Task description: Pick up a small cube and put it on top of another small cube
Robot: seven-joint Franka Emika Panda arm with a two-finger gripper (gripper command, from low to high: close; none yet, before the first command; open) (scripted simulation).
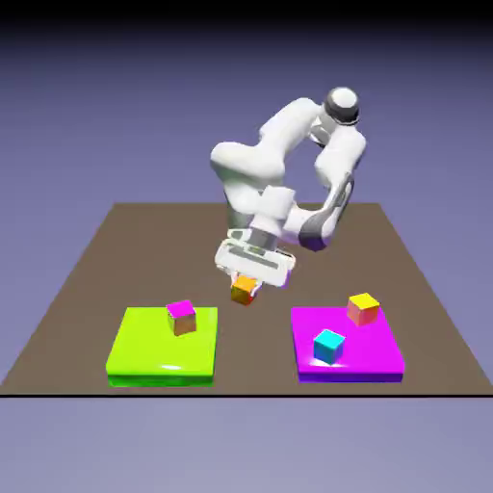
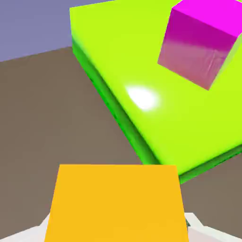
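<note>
The orange small cube (image 1: 244,289) hangs just above the brown table, held in my gripper (image 1: 246,287), whose jaws are shut on it. It fills the bottom of the hand view as a large orange face (image 2: 116,203) that hides the fingertips. The other small cube (image 1: 181,316), magenta on top with tan-brown sides, sits on the lime-green platform (image 1: 144,351) at the exterior view's left, a short way ahead of the held cube. In the hand view this magenta cube (image 2: 201,40) shows at the upper right on the green platform (image 2: 142,80).
A magenta platform (image 1: 376,356) at the exterior view's right carries a cyan cube (image 1: 329,347) and a yellow-topped cube (image 1: 363,308). The brown table (image 1: 96,260) ends at a front edge just below both platforms.
</note>
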